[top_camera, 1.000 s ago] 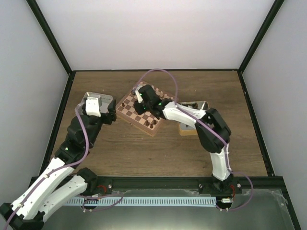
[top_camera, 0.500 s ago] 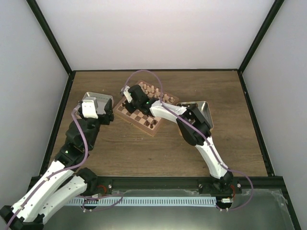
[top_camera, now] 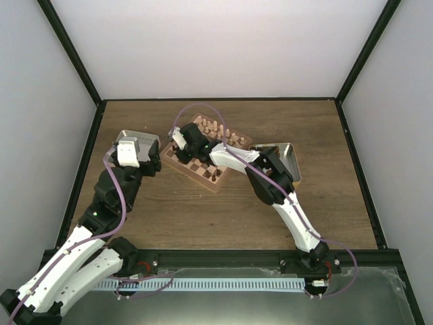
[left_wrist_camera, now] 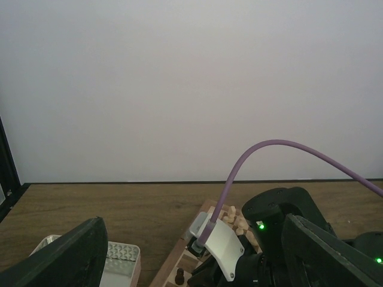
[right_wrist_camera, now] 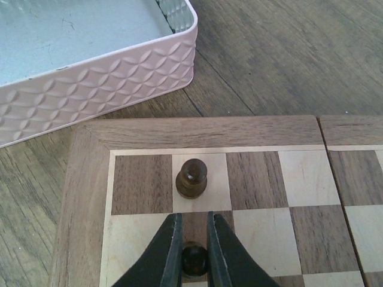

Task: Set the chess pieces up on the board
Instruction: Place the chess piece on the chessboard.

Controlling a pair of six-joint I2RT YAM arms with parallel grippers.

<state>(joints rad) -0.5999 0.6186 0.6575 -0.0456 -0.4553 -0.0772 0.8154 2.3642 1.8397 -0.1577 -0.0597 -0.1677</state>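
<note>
Brown wood tabletop (top_camera: 237,210), white walls round it, w/ the board (top_camera: 200,177) sat skewed mid-table. Within the last sec the R gripper (right_wrist_camera: 192,217) had swung from over the board's middle to the board's left corner, the one nearest the patterned tin (right_wrist_camera: 114,66). Its elbow had come in over the other tin (top_camera: 292,161) by the board's right edge. L arm had hardly shifted.

R claw was clamped on a small dark piece (right_wrist_camera: 194,261), low over a dark sq in the board's 2nd row from the border. Couldn't tell whether its base touched the board. One sq nearer the board's edge, a dark pawn (right_wrist_camera: 191,178) stood upright on a light sq, apart from the fingers.

L gripper (left_wrist_camera: 191,239) hung left of the board by the patterned tin, jaws wide apart, nothing btwn them.

Pale pieces (top_camera: 215,127) lined the board's far side. Other dark pieces (top_camera: 215,175) stood at the board's near-right edge.

Read: the carry looked done & this was the placing step. Probably next: lower, open, lift straight up so the pawn isn't knocked. Sqs round this corner of the board were mostly bare, so plenty of set-up was left.
</note>
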